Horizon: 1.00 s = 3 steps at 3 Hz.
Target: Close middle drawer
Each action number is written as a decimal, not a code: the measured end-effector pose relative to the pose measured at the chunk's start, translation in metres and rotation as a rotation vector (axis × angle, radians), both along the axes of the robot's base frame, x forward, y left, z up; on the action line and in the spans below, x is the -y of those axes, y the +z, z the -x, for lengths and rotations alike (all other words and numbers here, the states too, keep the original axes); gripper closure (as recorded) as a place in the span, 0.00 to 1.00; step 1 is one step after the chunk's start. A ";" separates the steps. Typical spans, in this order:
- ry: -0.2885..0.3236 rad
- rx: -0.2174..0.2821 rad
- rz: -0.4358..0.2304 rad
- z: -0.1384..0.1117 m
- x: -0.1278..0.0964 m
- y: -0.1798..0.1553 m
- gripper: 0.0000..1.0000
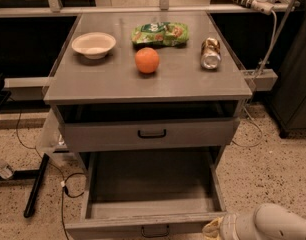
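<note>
The middle drawer (150,184) is pulled far out of the grey cabinet, showing a deep, plain grey, empty box. Its flat front (118,229) lies at the bottom edge of the view, with a small black loop handle (155,230) at the centre. My gripper (213,229) is at the bottom right, on the end of a white forearm (273,224). It sits right at the right end of the drawer's front. I cannot tell whether it touches the front.
Above, the top drawer (152,133) stands slightly out under the cabinet top (103,84). The top carries a white bowl (93,44), an orange (147,60), a green chip bag (160,33) and a lying can (210,53). Cables and a black bar (35,186) lie on the floor at the left.
</note>
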<state>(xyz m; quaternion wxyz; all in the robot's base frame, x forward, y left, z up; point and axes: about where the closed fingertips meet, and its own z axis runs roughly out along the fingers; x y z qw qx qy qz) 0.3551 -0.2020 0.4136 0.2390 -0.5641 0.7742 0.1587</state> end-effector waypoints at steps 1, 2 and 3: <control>0.000 0.000 0.000 0.000 0.000 0.000 0.58; 0.000 0.000 0.000 0.000 0.000 0.000 0.35; 0.018 0.010 -0.002 -0.001 -0.004 -0.004 0.12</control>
